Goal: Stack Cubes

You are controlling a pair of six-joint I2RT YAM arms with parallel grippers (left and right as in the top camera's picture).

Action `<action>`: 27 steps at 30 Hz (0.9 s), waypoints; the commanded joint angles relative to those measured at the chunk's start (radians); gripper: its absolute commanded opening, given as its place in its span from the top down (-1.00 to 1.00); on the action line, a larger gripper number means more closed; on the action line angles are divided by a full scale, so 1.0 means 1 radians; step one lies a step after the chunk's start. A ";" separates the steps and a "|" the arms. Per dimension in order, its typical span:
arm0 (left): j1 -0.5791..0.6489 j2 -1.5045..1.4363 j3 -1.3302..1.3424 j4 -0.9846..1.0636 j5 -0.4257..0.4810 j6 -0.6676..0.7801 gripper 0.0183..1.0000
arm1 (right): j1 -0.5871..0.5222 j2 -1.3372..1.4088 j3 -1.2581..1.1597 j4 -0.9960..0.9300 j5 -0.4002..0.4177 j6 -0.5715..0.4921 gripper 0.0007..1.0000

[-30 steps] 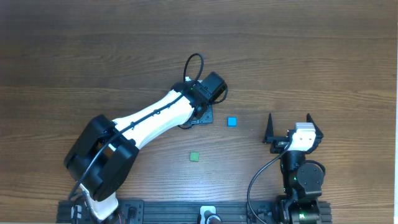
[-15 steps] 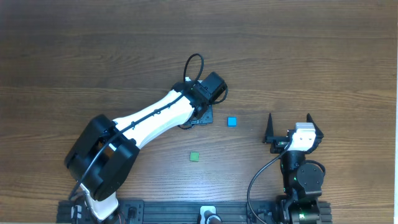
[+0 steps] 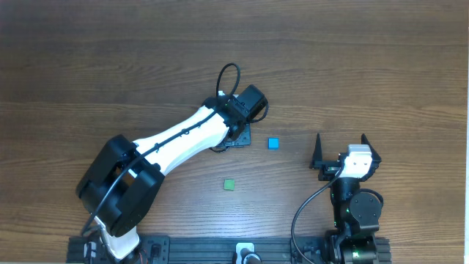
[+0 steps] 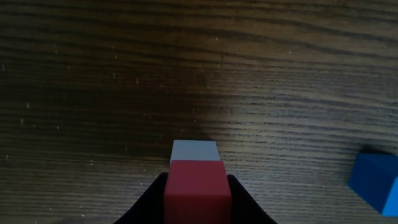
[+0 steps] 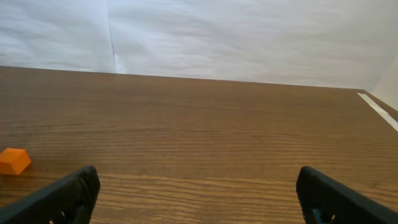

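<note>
The wood surface (image 3: 381,66) is crossed by the left arm (image 3: 183,139). The right fingers (image 5: 68,193) are held wide open at 3 o'clock from the blue cube (image 3: 273,143). The red cube (image 4: 197,196) is gripped by the left fingers (image 4: 152,204) at 9 o'clock from the blue cube, with a grey cube (image 4: 194,149) touching it. The green cube (image 3: 229,185) is seen at 7 o'clock from the blue cube.
</note>
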 commanded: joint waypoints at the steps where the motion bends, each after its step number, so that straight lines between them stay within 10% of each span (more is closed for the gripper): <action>1: -0.004 0.023 0.018 -0.001 -0.016 0.007 0.51 | 0.005 -0.009 -0.007 -0.001 -0.005 -0.004 -0.98; 20: -0.004 0.023 0.018 0.005 -0.023 0.007 0.27 | 0.005 -0.009 -0.007 -0.001 -0.005 -0.004 -0.98; 23: -0.003 0.023 0.024 0.018 -0.039 0.007 -0.47 | 0.005 -0.009 -0.007 -0.001 -0.005 -0.004 -0.98; 27: 0.003 0.023 0.077 -0.003 -0.053 0.008 -0.66 | 0.005 -0.009 -0.007 -0.001 -0.005 -0.004 -0.98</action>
